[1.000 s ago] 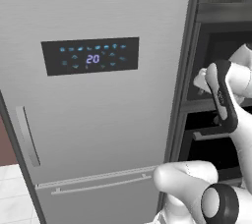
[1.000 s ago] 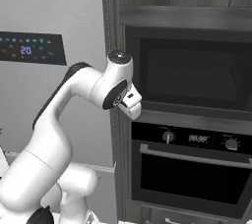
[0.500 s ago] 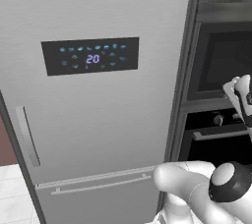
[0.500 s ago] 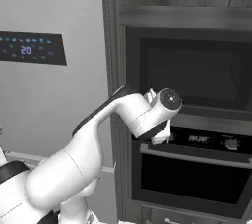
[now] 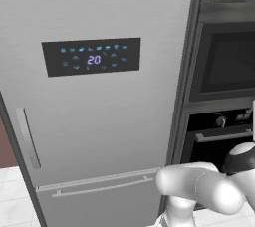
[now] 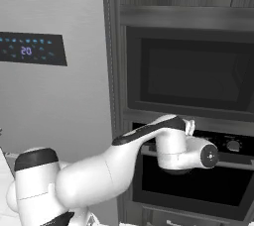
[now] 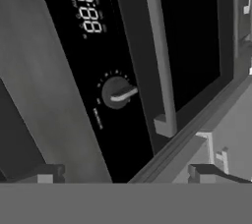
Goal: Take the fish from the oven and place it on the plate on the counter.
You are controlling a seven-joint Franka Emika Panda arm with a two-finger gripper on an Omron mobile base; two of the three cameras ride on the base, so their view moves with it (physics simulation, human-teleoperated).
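The oven (image 6: pixel 198 180) is sitting shut in the dark cabinet column, below the microwave (image 6: pixel 191 71) and just right of the steel refrigerator (image 5: pixel 94 96). Its black front is showing a round knob (image 7: pixel 116 92), a digital display (image 7: pixel 84 7) and a long silver door handle (image 7: pixel 158 51). In the hand view the gripper (image 7: pixel 129 173) is hovering close before the control panel, its fingertips (image 7: pixel 47 173) standing spread wide, gripping nothing and touching nothing.
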